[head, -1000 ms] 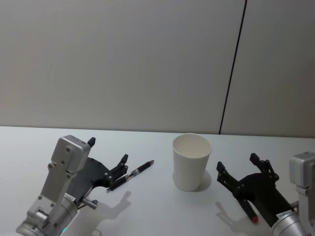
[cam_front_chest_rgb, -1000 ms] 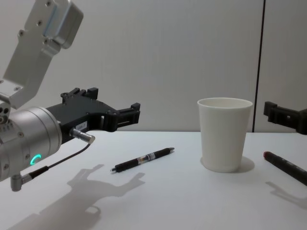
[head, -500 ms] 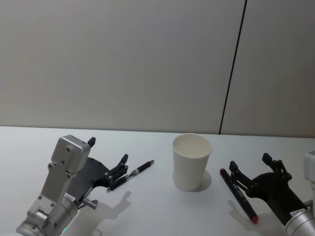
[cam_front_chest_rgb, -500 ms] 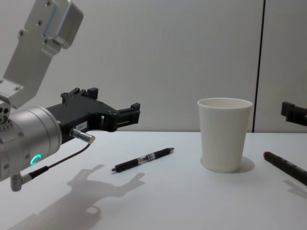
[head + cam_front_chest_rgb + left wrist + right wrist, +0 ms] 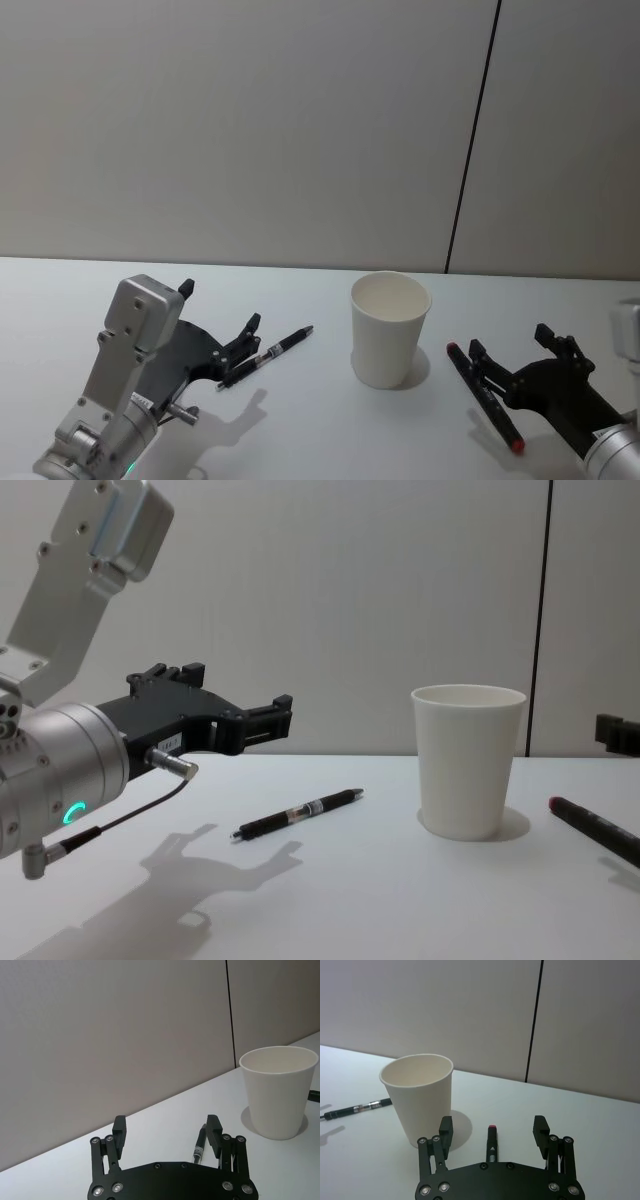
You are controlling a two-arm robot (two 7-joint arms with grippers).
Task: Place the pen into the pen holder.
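The pen holder, a white paper cup (image 5: pixel 389 330) (image 5: pixel 467 760), stands upright mid-table. A black pen (image 5: pixel 265 356) (image 5: pixel 300 813) with a clear band lies to its left. My left gripper (image 5: pixel 220 306) (image 5: pixel 166 1122) hovers open just short of this pen, which lies past one of its fingers (image 5: pixel 214 1127). A second black pen (image 5: pixel 483 397) (image 5: pixel 595 829) with red ends lies right of the cup. My right gripper (image 5: pixel 511 342) (image 5: pixel 492 1121) is open over the second pen's near part, whose red end (image 5: pixel 492 1127) shows between the fingers.
A white tabletop (image 5: pixel 320 430) runs to a plain grey wall with a dark vertical seam (image 5: pixel 470 150). The left arm's big silver wrist housing (image 5: pixel 60 770) stands at the table's near left, and the right gripper's edge (image 5: pixel 620 730) shows at the far right.
My right gripper has drawn back to the right and toward me, away from the cup, uncovering the red-ended pen. The left arm, both pens and the cup have not moved.
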